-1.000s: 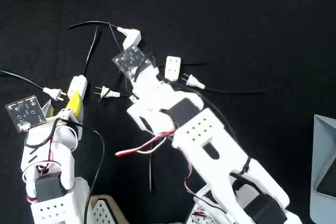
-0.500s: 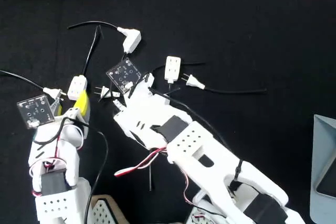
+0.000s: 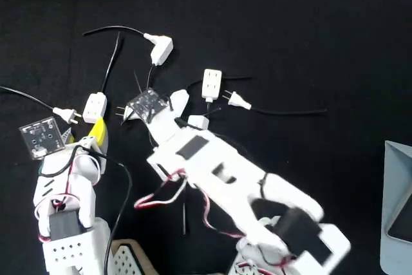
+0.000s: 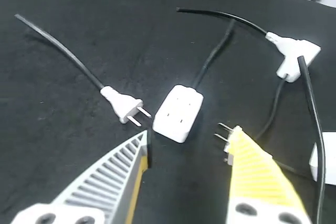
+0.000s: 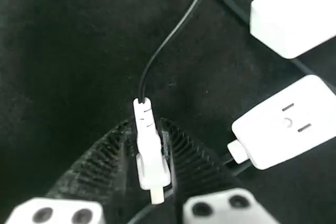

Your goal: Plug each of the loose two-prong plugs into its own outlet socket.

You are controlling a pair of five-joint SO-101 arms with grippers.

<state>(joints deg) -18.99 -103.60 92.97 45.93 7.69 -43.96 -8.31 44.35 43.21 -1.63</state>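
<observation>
My right gripper [image 5: 147, 128] is shut on a white two-prong plug [image 5: 149, 153] whose black cable runs away from it. In the high view another loose plug [image 3: 123, 112] pokes out beside the right wrist board. A white outlet socket [image 3: 94, 105] lies just left of it, with another loose plug [image 3: 65, 115] at its left. My left gripper [image 4: 189, 135] stands open just short of this socket [image 4: 178, 113] and that plug [image 4: 123, 107]. A second socket [image 3: 211, 84] and a fourth plug [image 3: 238, 100] lie right of centre.
An angled white plug [image 3: 161, 47] with a black cable lies at the back. Black cables snake across the dark table. The right arm [image 3: 225, 178] stretches diagonally over the middle. A grey tray [image 3: 396, 210] stands at the right edge.
The right gripper has come down toward the table and turned slightly. The left arm shifted slightly.
</observation>
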